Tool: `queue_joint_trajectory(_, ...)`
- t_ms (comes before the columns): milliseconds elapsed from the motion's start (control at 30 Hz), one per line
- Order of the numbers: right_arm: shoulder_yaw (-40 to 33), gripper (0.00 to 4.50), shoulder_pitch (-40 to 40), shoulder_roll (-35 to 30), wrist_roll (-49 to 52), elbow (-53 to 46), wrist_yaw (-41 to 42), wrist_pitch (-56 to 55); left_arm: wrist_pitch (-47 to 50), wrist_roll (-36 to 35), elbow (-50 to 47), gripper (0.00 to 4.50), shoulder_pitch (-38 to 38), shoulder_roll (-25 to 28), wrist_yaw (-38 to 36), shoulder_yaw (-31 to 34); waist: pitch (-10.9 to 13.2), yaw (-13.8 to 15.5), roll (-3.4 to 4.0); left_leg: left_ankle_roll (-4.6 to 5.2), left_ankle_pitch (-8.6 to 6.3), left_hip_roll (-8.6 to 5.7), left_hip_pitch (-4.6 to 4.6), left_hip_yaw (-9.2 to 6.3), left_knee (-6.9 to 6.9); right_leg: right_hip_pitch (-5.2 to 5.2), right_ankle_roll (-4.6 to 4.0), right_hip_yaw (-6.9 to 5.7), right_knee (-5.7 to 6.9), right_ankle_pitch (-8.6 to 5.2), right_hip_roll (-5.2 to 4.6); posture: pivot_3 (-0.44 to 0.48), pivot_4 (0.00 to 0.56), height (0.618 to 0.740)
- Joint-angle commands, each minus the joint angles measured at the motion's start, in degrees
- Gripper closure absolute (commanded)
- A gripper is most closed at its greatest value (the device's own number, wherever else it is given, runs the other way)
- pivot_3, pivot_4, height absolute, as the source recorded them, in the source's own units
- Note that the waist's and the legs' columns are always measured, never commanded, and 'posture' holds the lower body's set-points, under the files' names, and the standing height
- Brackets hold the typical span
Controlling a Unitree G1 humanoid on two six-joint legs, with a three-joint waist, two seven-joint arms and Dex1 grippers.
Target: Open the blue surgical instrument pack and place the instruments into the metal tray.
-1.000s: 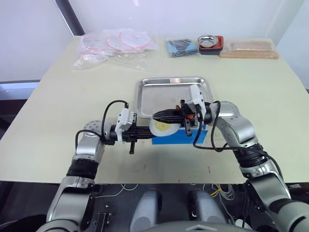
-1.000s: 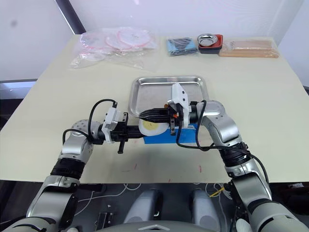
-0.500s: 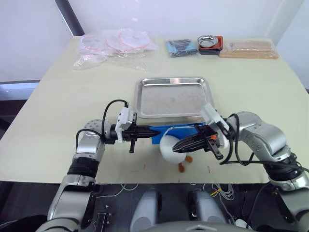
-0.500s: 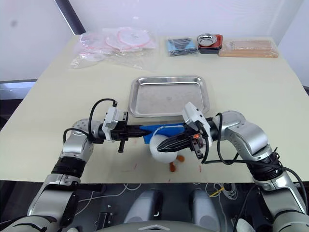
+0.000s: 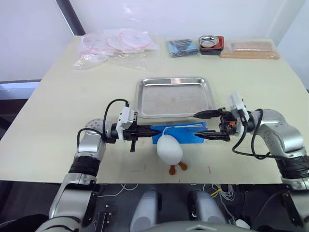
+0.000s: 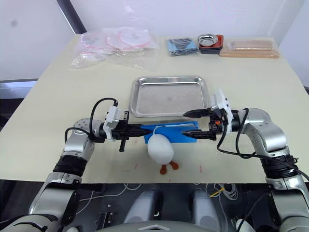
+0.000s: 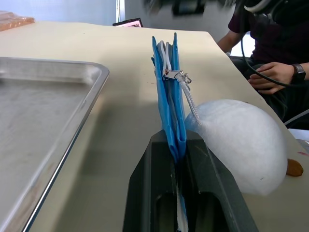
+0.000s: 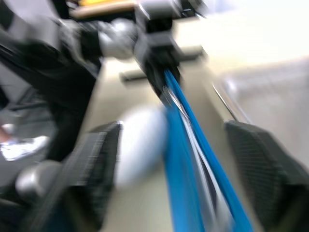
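Gaping metal tray bare, blue pack beside it.

Metal tray mid-table. Pack just near of tray, standing on edge. Left gripper at pack's left end, right gripper at its right end. Plush duck near of pack, tethered by cord. Plastic bags far left; folded cloth, bowl dish, flat package along far edge.

Bright-blue surgical instrument pack, silver metal tray, white plush charm with orange feet.
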Motion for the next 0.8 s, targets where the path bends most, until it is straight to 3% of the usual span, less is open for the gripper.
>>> queue_joint_trajectory(33,-0.76,0.04,0.71,0.27,-0.55,1.03,0.71,-2.44,-0.47,0.97,0.16,4.50,0.27,-0.16,-1.12,-1.27,0.00,-0.02,0.00,0.00,0.00,0.01,0.00,0.00,0.00,0.00,0.00,0.00,0.00,0.00,0.01,0.000,0.150,0.740)
queue_joint_trajectory(700,0.92,0.04,-1.58,6.14,-3.64,9.86,2.97,-8.58,-0.51,1.25,0.88,4.50,-0.76,0.19,-1.13,-1.31,0.00,0.01,0.00,0.00,0.00,0.01,0.02,-0.07,0.01,0.00,0.00,0.00,0.01,0.00,0.02,0.000,0.150,0.740)
queue_joint_trajectory(800,0.47,1.04,-1.98,6.58,-3.14,10.55,3.08,-8.90,-0.35,1.29,0.75,4.50,-0.62,0.30,-1.07,-1.33,0.00,0.00,0.00,0.00,0.00,0.01,0.02,-0.07,0.01,0.00,0.00,-0.01,0.01,0.00,0.02,0.000,0.150,0.740)
